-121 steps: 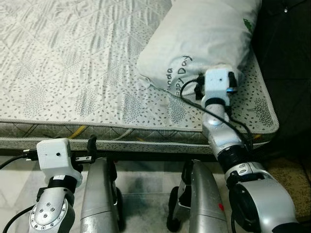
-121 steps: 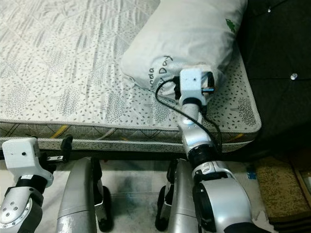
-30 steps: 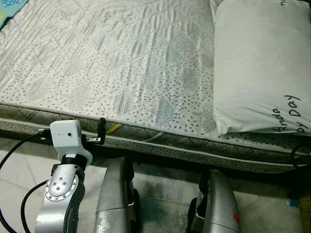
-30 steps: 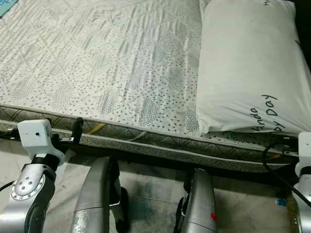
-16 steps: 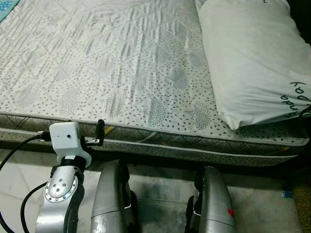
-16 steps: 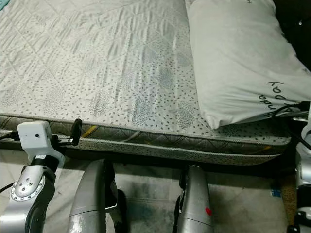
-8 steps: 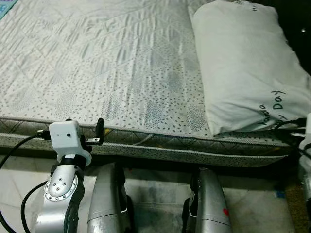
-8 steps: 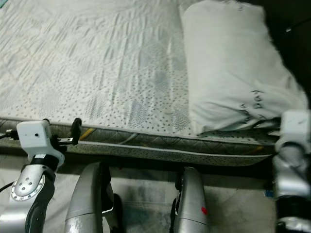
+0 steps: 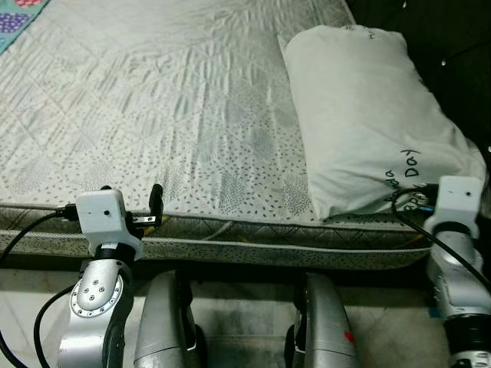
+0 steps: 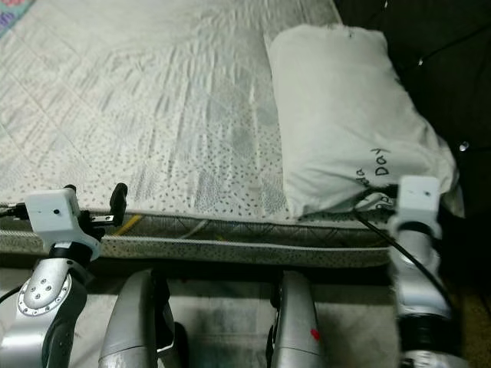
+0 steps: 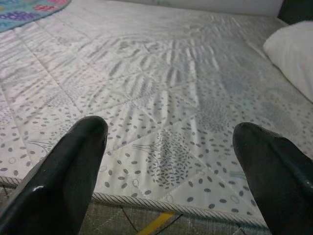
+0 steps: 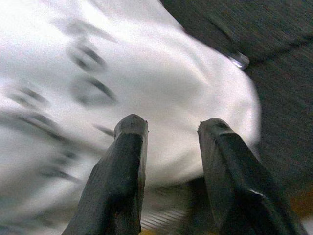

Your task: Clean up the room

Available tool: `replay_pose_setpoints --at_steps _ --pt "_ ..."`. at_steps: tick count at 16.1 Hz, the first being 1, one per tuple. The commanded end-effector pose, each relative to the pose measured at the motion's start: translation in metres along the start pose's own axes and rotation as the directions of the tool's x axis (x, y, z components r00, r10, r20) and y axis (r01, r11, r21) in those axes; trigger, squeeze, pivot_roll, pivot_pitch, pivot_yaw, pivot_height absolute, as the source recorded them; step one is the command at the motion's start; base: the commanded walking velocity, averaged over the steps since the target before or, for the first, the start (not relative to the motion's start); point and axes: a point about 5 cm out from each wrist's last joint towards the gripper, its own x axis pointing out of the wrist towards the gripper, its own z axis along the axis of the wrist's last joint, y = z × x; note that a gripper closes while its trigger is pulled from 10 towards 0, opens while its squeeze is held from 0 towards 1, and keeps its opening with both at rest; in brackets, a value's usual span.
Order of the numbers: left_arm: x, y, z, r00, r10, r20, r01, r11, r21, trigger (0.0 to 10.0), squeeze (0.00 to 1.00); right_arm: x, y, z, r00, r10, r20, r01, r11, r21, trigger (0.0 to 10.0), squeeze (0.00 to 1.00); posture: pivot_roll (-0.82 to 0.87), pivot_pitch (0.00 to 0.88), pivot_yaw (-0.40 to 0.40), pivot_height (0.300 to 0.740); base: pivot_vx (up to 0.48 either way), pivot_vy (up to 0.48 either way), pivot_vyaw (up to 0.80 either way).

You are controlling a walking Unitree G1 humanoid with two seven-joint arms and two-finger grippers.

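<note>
Head views evenly lit from above and reasonably sharp: the quilted white mattress with grey dotted print shows soft ridged shading in its folds, while the area right of the white printed pillow falls to near black and the floor strip below the mattress edge lies in shadow. Left wrist view is bright, with the mattress print crisp a little way off but the two black fingers up close soft, one carrying a small glint. Right wrist view is heavily motion-blurred, the pillow's lettering smeared and its white surface glaring, dark behind it.
</note>
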Motion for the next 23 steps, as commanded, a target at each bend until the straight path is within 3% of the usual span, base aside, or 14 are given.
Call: replay_pose_setpoints --at_steps 1,5,7,10,11,12,17,18,23 --pt "-0.004 0.0 -0.006 1.0 0.005 -0.021 -0.005 1.0 0.004 10.0 0.0 -0.002 0.011 0.012 0.997 0.056 0.05 -0.06 0.995 0.08 10.0 1.0 0.02 0.124 -0.028 0.55 0.0 0.0 0.0" --pt "-0.003 -0.006 -0.007 1.0 -0.003 -0.018 0.002 1.0 -0.003 10.0 0.0 -0.017 0.062 0.033 0.955 0.265 0.136 -0.293 0.919 0.265 10.0 1.0 0.04 0.096 -0.044 0.55 0.0 0.0 0.0" --pt "-0.004 -0.005 -0.01 1.0 -0.001 -0.014 0.001 1.0 0.001 10.0 0.0 -0.024 0.076 0.037 0.934 0.318 0.162 -0.352 0.893 0.282 10.0 1.0 0.04 0.065 -0.045 0.55 0.0 0.0 0.0" --pt "-0.007 -0.004 -0.014 1.0 -0.007 -0.024 0.007 1.0 0.007 10.0 0.0 -0.029 0.071 0.037 0.935 0.312 0.167 -0.349 0.89 0.293 10.0 1.0 0.03 0.046 -0.034 0.55 0.0 0.0 0.0" --pt "-0.008 -0.005 -0.018 0.999 -0.012 -0.035 0.012 1.0 0.005 10.0 0.0 -0.033 0.068 0.033 0.934 0.323 0.155 -0.354 0.899 0.259 10.0 1.0 0.02 0.035 -0.034 0.55 0.0 0.0 0.0" --pt "-0.009 -0.007 -0.02 0.999 -0.019 -0.039 0.019 1.0 0.002 10.0 0.0 -0.036 0.066 0.029 0.935 0.324 0.142 -0.352 0.89 0.289 10.0 1.0 0.02 0.03 -0.036 0.55 0.0 0.0 0.0" --pt "-0.007 -0.007 -0.024 0.999 -0.017 -0.04 0.018 1.0 0.005 10.0 0.0 -0.038 0.079 0.033 0.927 0.346 0.143 -0.374 0.885 0.279 10.0 1.0 0.01 0.015 -0.039 0.55 0.0 0.0 0.0" --pt "-0.005 -0.008 -0.023 0.999 -0.018 -0.034 0.018 1.0 0.002 10.0 0.0 -0.036 0.082 0.037 0.924 0.351 0.154 -0.381 0.882 0.278 10.0 0.0 0.01 0.011 -0.037 0.55 0.0 0.0 0.0" --pt "0.005 -0.016 -0.022 0.999 -0.037 -0.01 0.037 0.999 -0.01 10.0 0.0 -0.021 0.083 0.056 0.928 0.318 0.196 -0.366 0.879 0.305 10.0 0.0 0.0 0.011 -0.033 0.56 0.0 0.0 0.0"
